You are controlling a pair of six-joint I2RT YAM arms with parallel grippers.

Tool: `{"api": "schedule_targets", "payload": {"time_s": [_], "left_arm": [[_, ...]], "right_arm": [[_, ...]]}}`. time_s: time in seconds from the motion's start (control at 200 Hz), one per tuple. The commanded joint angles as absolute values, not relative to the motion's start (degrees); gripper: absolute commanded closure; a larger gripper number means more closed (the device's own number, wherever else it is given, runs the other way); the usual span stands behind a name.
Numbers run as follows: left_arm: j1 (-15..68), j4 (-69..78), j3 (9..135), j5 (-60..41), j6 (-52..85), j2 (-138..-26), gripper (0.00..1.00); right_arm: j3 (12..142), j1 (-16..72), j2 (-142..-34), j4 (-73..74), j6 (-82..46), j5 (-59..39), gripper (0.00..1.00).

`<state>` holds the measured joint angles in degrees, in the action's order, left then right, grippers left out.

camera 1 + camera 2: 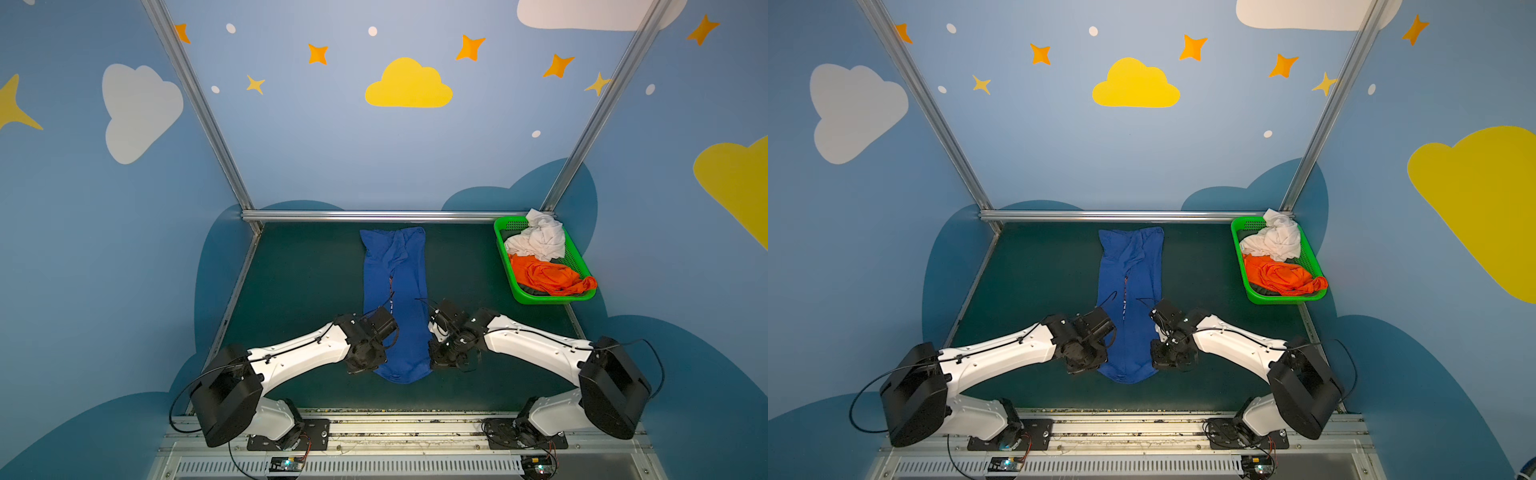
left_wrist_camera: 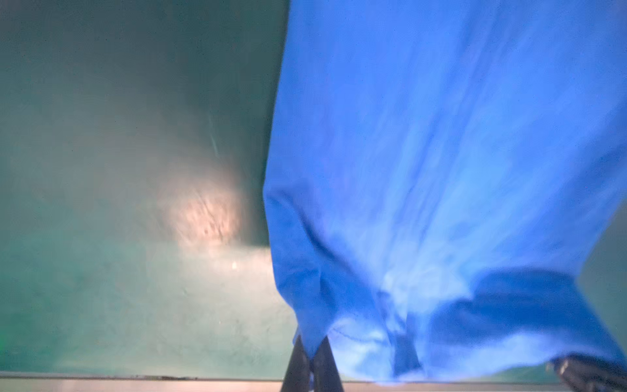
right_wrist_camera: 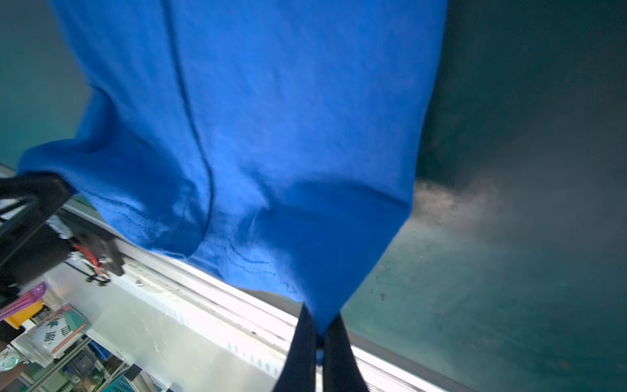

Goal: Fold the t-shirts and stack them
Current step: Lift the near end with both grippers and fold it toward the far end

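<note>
A dark green, faintly scuffed mat covers the table, boxed in by aluminium rails and sky-blue walls painted with clouds and stars. The left gripper and right gripper each pinch a near hem corner (stitching visible) of the blue t-shirt. It is soft, creased and folded into a long narrow strip running away from the fingers. Well beyond the right ones, a green mesh basket holds a crumpled white shirt and orange shirt.

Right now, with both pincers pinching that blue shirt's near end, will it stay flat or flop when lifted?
Probably floppy: the blue shirt sags in folds between the left pincer and right pincer. Likely light: two small corner pinches seem to hold its hem up.
</note>
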<state>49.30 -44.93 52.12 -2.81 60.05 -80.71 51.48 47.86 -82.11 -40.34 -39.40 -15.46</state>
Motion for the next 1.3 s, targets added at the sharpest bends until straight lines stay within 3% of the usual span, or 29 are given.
{"api": "schedule_targets", "payload": {"time_s": [0.0, 0.26, 0.571, 0.886, 1.297], "left_arm": [[45.92, -48.31, 54.23, 1.82, 58.31, -79.11, 0.95], [34.86, -46.08, 62.37, 0.03, 48.22, -83.02, 0.95], [24.74, -44.41, 78.08, -3.56, 34.97, -99.57, 0.95], [20.09, -44.3, 89.67, -7.65, 30.59, -110.97, 0.95], [17.33, -45.35, 97.45, -11.49, 27.59, -118.5, 0.95]], "right_arm": [[55.65, 45.0, -81.33, -43.78, -36.53, -13.28, 1.0], [67.61, 36.53, -90.8, -44.96, -29.63, -14.89, 1.0], [83.74, 29.1, -107.74, -45.13, -26.54, -19.46, 1.0], [96.61, 25.32, -117.41, -48.36, -24.2, -20.67, 1.0], [103.92, 22.89, -125.0, -49.99, -21.89, -24.14, 1.0]]}}
